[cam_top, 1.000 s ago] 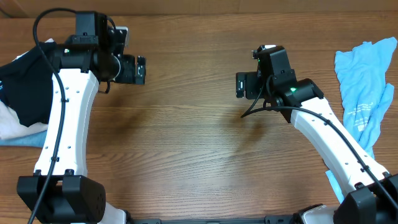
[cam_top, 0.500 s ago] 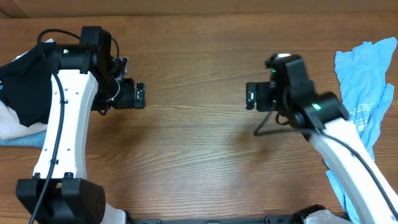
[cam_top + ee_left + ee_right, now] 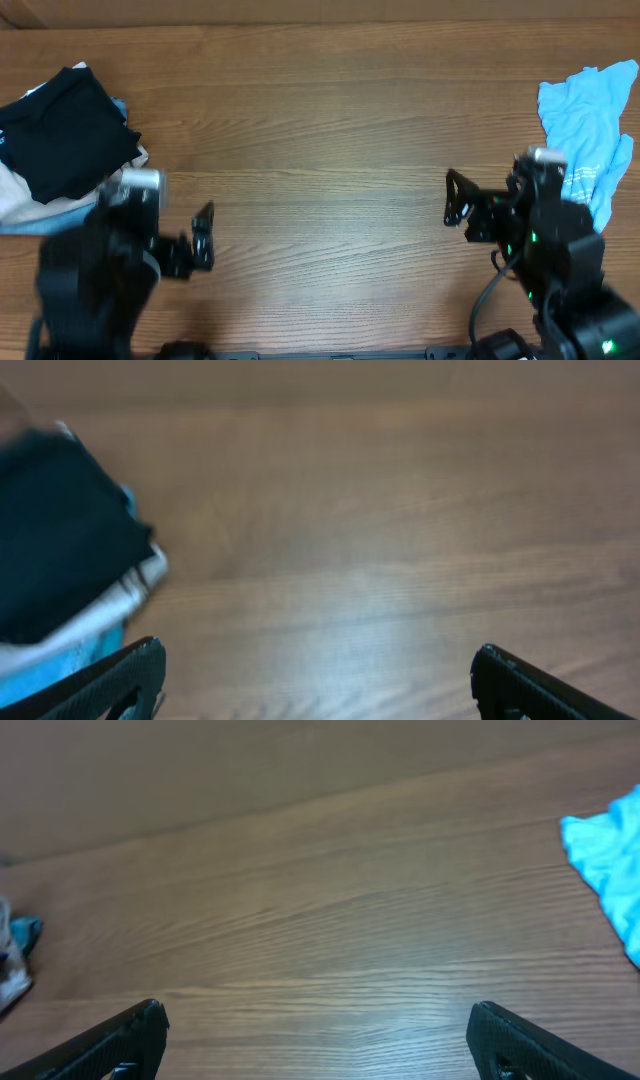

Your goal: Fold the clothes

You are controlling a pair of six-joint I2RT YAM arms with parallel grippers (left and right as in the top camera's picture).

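Observation:
The black T-shirt [image 3: 65,130] lies folded at the far left of the table, on top of white and light blue cloth; in the left wrist view it is a blurred dark shape [image 3: 60,530] at the left edge. My left gripper [image 3: 203,240] is open near the front left, to the right of the pile and apart from it. Its fingers [image 3: 110,685] stand wide over bare wood, the gripper [image 3: 315,690] holding nothing. My right gripper [image 3: 452,200] is open near the front right with only wood under it [image 3: 318,1045].
A crumpled light blue garment [image 3: 585,120] lies at the far right edge, beside the right arm, and shows in the right wrist view [image 3: 610,860]. White and light blue cloth [image 3: 30,205] sticks out from under the black shirt. The wooden table [image 3: 320,130] fills the middle.
Both arms have drawn back from the far half of the table toward the near edge. Both grippers stayed open and empty. The black shirt on the pile is now uncovered.

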